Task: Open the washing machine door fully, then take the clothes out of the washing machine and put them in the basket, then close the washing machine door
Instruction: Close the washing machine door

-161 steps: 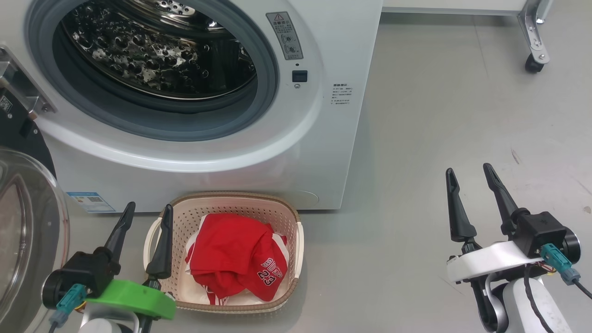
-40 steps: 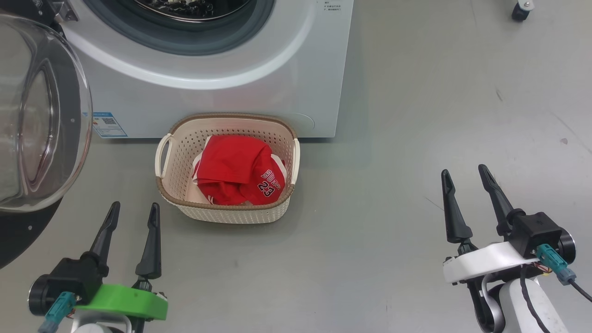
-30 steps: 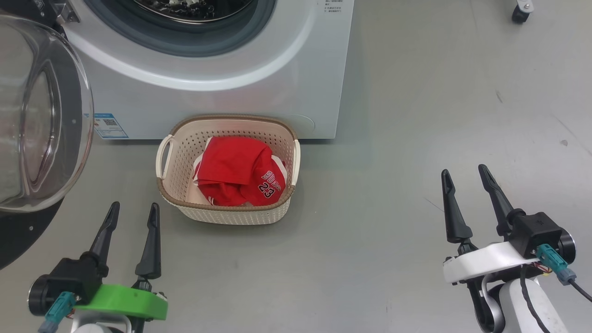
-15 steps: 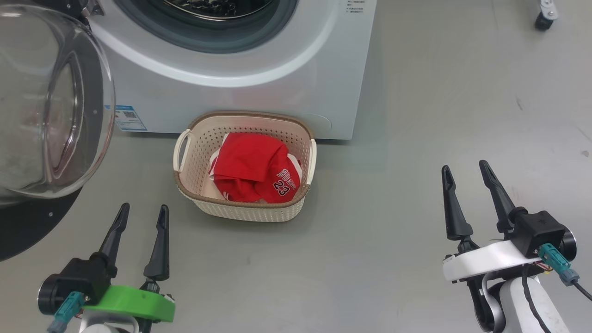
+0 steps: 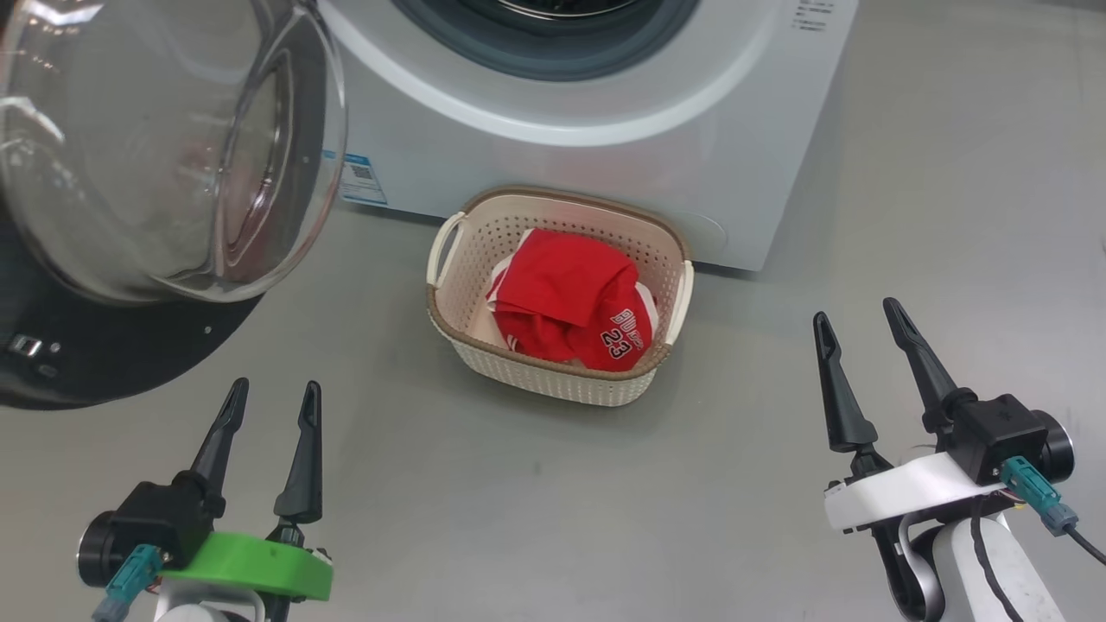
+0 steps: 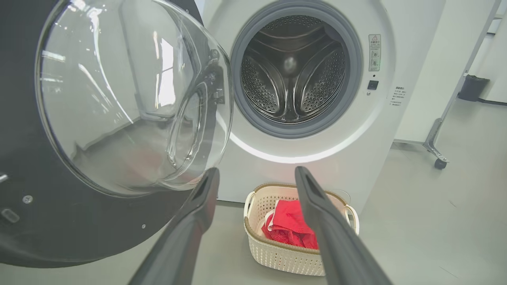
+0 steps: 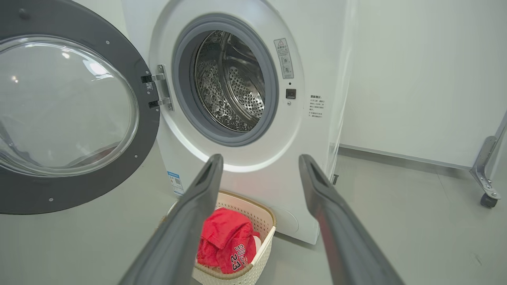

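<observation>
- Head view: the left tool (image 5: 276, 386) is hovering over the grey floor (image 5: 518, 501) at lower left. Its two fingers are standing wide apart and holding nothing.
- Head view: the right tool (image 5: 854, 311) is hovering at lower right, likewise spread wide and empty, well apart from the basket (image 5: 553, 380).
- Head view: the basket is sitting on the floor just in front of the washing machine (image 5: 605, 164), ahead of the two tools. The clothes (image 5: 566, 298), red with "23" showing, are lying bunched inside it.
- Head view: the washing machine door (image 5: 164, 155) is hanging open at upper left, with its glass bowl bulging out and its black rim showing beneath.
- Left wrist view: the left tool's spread fingers are rising on either side of the basket. The door is standing open to the left of the steel drum (image 6: 293, 75), which is showing its perforated walls.
- Right wrist view: the right tool's fingers are pointing at the machine's lower front, gaping wide, with the basket and red clothes showing between them. The door is hanging from its hinge (image 7: 158, 91) left of the opening. A caster (image 7: 488, 200) is resting on the floor at far right.
</observation>
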